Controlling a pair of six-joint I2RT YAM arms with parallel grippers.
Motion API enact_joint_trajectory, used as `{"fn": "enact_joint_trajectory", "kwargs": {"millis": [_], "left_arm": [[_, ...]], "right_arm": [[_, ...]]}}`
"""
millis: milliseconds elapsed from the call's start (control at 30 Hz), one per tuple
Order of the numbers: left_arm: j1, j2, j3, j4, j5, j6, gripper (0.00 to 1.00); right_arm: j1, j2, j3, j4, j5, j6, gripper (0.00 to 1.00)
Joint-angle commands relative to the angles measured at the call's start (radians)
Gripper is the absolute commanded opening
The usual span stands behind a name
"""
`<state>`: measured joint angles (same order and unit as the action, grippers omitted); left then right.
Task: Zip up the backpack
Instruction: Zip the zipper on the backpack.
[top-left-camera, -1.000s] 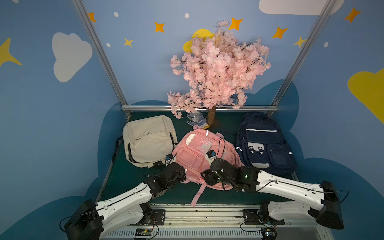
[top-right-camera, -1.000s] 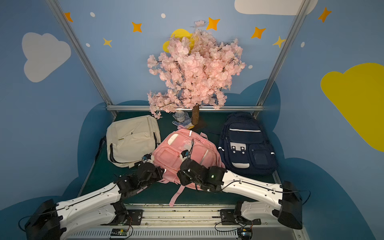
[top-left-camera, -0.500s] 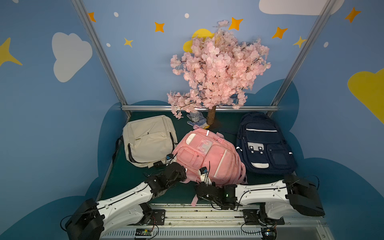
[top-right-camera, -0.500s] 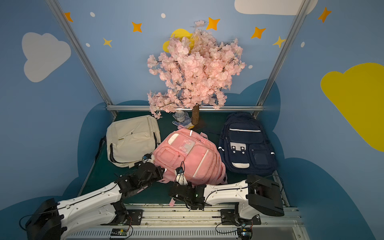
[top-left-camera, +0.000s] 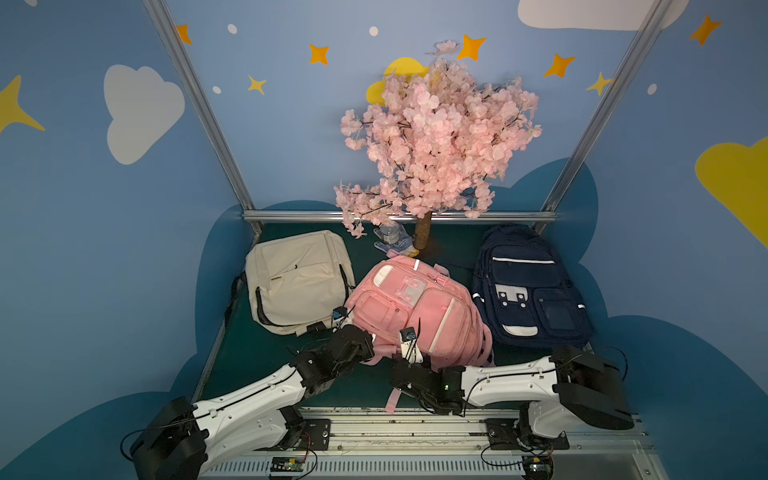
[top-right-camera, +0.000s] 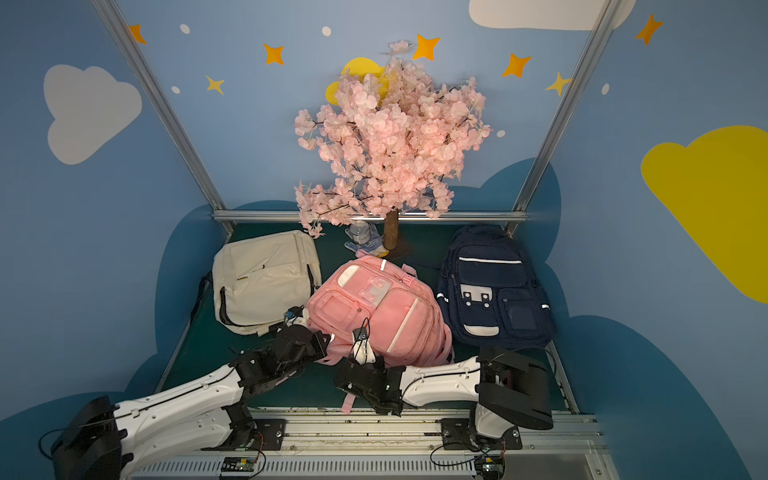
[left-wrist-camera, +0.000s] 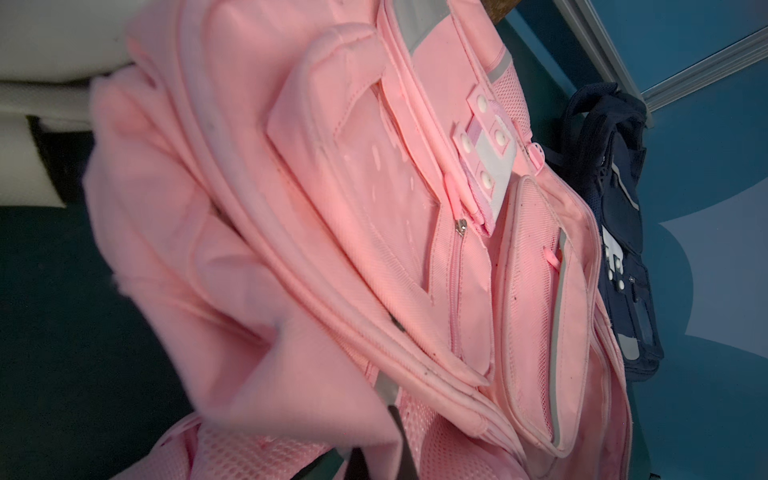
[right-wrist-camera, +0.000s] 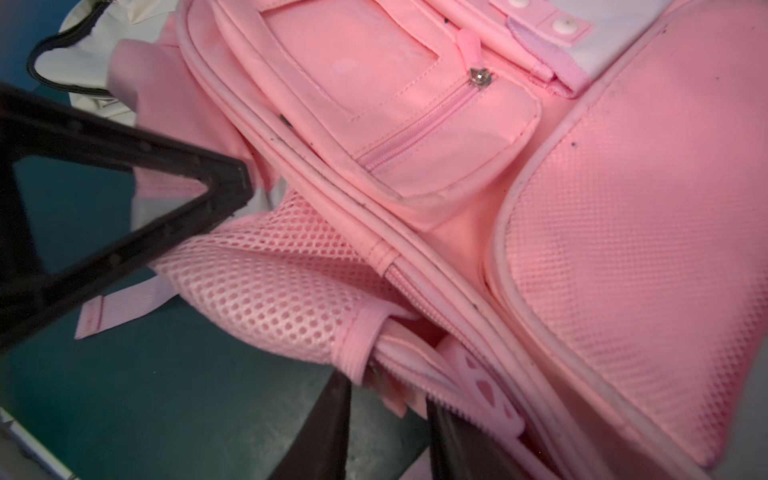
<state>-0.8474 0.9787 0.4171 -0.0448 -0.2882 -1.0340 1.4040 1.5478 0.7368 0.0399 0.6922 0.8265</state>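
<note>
Scene: A pink backpack (top-left-camera: 415, 307) lies face-up in the middle of the green worktop (top-left-camera: 257, 365), between a cream backpack (top-left-camera: 299, 278) and a navy backpack (top-left-camera: 528, 286).
Left fingers (right-wrist-camera: 166, 156): Closed tight and pinching pink fabric at the pack's near corner, apparently as an anchor.
Right fingers (right-wrist-camera: 324, 432): Part open, straddling the pack's edge just beside the paw-print zipper pull (right-wrist-camera: 486, 386). No firm hold on it can be seen.
Step in hand: Probably seizing that pull.
Doing it well: Centre the pull between the right fingers and close fully before dragging. Then draw along the line of the track, while the left-hand pinch keeps the fabric taut against the tug.
In the way: The mesh side pocket (right-wrist-camera: 270, 282) and a loose strap (right-wrist-camera: 120, 307) lie near the fingers and could be caught instead. The cream backpack crowds the left arm's side.
Background: A blossom tree (top-left-camera: 436, 133) stands behind, well apart.
</note>
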Motion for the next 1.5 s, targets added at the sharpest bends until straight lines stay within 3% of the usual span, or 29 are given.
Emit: {"fn": "enact_joint_trajectory", "kwargs": {"millis": [0,133,433,567,800,1000,1233,1467], "left_arm": [[-0.023,-0.034,0.026,0.034,0.056,0.005,0.02],[-0.024,-0.047,0.024,0.023,0.042,0.006,0.02],[-0.021,-0.083,0.017,-0.025,-0.027,0.022,0.03],[-0.014,-0.106,0.008,-0.020,-0.074,0.055,0.03],[0.072,-0.100,0.090,-0.078,-0.065,0.161,0.03],[0.202,-0.055,0.156,-0.078,0.045,0.222,0.02],[0.238,0.000,0.221,-0.087,0.072,0.268,0.03],[0.303,0.014,0.294,-0.124,0.090,0.316,0.02]], "right_arm": [[-0.042,0.025,0.029,0.007,0.070,-0.047,0.26],[-0.043,0.032,0.037,0.013,0.045,-0.075,0.18],[-0.039,-0.032,0.042,-0.185,0.029,0.007,0.00],[-0.020,-0.055,0.079,-0.279,-0.030,0.017,0.00],[0.006,-0.011,0.263,-0.644,-0.149,0.056,0.00],[0.012,-0.052,0.202,-0.621,-0.190,0.069,0.00],[0.013,-0.101,0.157,-0.552,-0.204,0.020,0.00],[0.010,-0.161,0.137,-0.662,-0.151,0.119,0.00]]}}
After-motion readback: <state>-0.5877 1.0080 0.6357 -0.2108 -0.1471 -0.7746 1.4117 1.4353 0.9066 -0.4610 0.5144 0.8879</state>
